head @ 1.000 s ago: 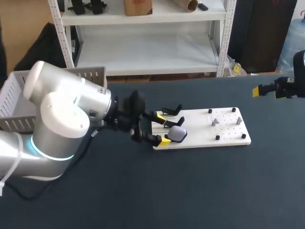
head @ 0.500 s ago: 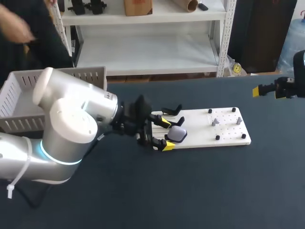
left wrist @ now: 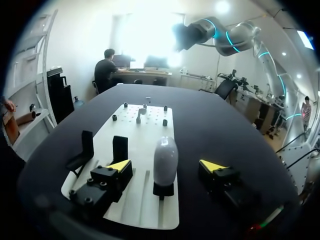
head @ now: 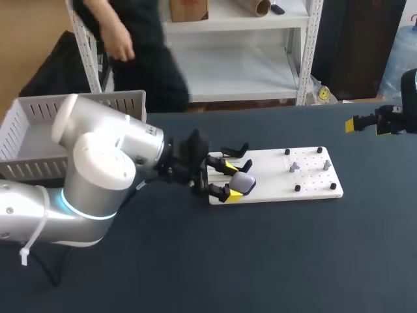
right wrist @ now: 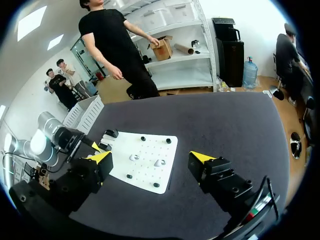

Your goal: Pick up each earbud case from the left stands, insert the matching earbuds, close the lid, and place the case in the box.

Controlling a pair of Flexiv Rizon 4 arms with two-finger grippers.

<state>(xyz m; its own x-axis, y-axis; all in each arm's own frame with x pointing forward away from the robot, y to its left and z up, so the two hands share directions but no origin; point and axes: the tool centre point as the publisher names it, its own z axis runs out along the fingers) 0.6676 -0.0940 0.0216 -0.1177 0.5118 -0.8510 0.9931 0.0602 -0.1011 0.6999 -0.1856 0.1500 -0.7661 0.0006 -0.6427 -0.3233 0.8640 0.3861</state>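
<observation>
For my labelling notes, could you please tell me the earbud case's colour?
The rounded plastic earbud case is pale grey-lilac, clearest in the left wrist view.

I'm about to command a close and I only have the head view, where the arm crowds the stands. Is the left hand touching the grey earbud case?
Observer: No. The left wrist view shows the earbud case upright on its stand, between the left hand's fingers with a gap on each side.
Operator: Is it centred?
Observer: Roughly. The two gaps look about equal.
Operator: And the right hand? It's at the edge of my view.
Observer: The right wrist view shows the right hand open and holding nothing, short of the white board.
</observation>
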